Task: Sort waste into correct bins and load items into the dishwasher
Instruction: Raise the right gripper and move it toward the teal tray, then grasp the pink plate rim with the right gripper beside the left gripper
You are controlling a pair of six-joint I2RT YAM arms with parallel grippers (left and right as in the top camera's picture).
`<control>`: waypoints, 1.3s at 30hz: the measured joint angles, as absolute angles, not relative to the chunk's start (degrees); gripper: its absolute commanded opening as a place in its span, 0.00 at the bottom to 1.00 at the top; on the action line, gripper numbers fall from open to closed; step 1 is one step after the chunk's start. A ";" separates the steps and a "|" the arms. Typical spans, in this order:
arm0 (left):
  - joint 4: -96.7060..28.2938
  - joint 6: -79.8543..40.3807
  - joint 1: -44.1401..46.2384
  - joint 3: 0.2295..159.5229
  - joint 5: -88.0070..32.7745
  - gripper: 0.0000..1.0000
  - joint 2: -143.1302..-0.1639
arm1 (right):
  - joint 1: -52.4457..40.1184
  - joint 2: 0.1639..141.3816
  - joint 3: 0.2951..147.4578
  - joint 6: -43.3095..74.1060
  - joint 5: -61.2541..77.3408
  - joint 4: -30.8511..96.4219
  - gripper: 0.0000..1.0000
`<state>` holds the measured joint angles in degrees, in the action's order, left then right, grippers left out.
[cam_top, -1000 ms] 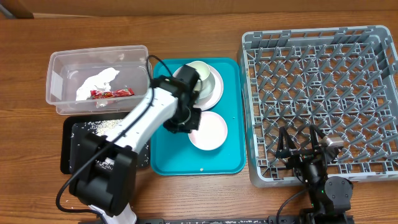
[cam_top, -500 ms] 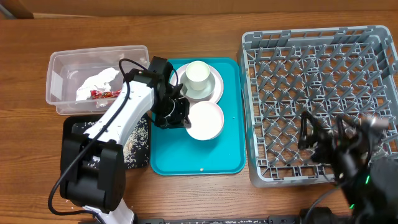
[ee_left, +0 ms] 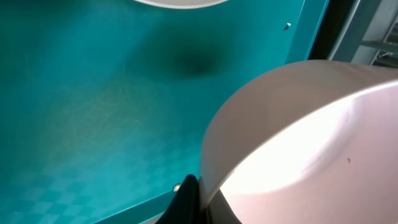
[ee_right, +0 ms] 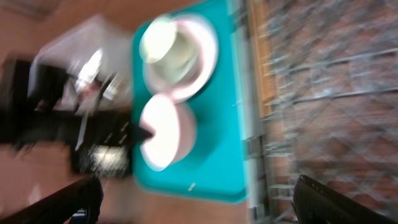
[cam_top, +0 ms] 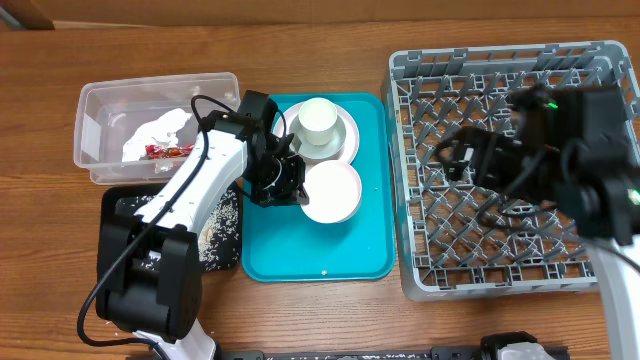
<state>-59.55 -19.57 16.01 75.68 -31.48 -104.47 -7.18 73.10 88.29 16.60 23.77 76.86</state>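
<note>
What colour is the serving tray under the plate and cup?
Teal. The serving tray shows best in the overhead view.

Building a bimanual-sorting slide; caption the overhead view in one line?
Left gripper shut on the pinkish bowl's rim over the teal tray; open right gripper above the grey rack.

My left end effector (cam_top: 292,188) is closed on the left rim of a pale pink bowl (cam_top: 332,193) over the teal tray (cam_top: 290,255). Just beyond it, a cup (cam_top: 318,118) stands on a plate (cam_top: 349,138). Off to its left are the clear tub (cam_top: 100,100), holding a napkin (cam_top: 155,132) and a red wrapper (cam_top: 165,151), and the black tray (cam_top: 112,200), scattered with crumbs (cam_top: 215,224). My right end effector (cam_top: 452,160), blurred, hangs above the dish rack (cam_top: 500,270), well right of the bowl. Everything but the bowl rests on the bench (cam_top: 330,320).
</note>
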 measured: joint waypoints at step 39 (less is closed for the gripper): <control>-61.21 -24.75 24.05 75.68 -22.02 0.04 -93.01 | -37.67 90.56 88.44 23.94 3.99 70.04 0.28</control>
